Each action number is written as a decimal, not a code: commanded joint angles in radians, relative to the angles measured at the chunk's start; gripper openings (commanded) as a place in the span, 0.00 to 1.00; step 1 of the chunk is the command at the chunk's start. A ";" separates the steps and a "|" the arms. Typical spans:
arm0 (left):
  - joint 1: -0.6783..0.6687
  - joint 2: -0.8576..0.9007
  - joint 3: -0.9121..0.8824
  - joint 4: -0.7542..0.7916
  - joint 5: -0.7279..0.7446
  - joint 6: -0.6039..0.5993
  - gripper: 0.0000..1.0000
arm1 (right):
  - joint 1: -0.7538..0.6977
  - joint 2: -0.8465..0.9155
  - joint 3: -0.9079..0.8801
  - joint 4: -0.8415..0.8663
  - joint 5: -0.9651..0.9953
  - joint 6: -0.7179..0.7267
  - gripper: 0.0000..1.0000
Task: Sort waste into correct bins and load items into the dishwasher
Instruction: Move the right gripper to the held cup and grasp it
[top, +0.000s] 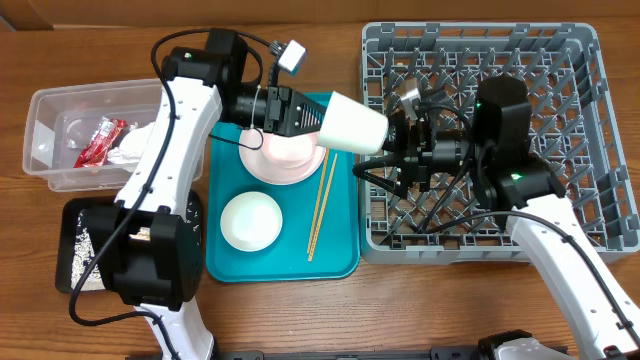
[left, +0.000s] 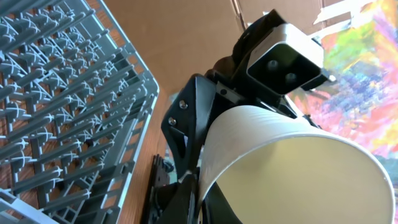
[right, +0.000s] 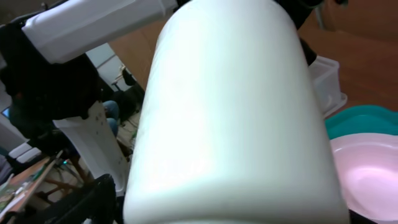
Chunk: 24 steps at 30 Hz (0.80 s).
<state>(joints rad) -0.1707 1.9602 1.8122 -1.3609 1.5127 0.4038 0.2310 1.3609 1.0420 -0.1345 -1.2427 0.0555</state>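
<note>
L claw (top: 312, 118) clamped on rim of white cup (top: 355, 122), held sideways over far-right corner of teal tray (top: 340, 262), by grey rack (top: 580, 60) left edge. R claw (top: 395, 140) at cup's base; can't tell if gripping. Pink plate (top: 285, 165), white bowl (top: 251, 220), chopsticks (top: 320, 205) on tray.

Overhead straight down on the table (top: 330, 310), both wrist views very near, sharing the white cup (left: 292, 168).

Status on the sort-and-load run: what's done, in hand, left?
Done: red wrapper and white wad sit in the clear tub; crumbs in the black tray. In hand: left gripper holds the white cup at the right gripper, beside the rack. Left: pink plate, white bowl, chopsticks on the teal tray; nothing visibly racked.
</note>
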 joint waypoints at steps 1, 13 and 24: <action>-0.005 0.010 -0.006 0.005 -0.012 0.031 0.04 | 0.007 -0.003 0.024 0.029 0.045 -0.011 0.86; -0.006 0.010 -0.006 0.005 -0.027 0.031 0.04 | 0.008 -0.003 0.024 0.079 0.045 -0.011 0.86; -0.006 0.010 -0.006 0.008 -0.027 0.031 0.04 | 0.009 -0.003 0.024 0.145 0.045 -0.006 0.81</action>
<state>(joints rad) -0.1715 1.9602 1.8122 -1.3575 1.5002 0.4038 0.2314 1.3617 1.0420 -0.0078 -1.1786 0.0536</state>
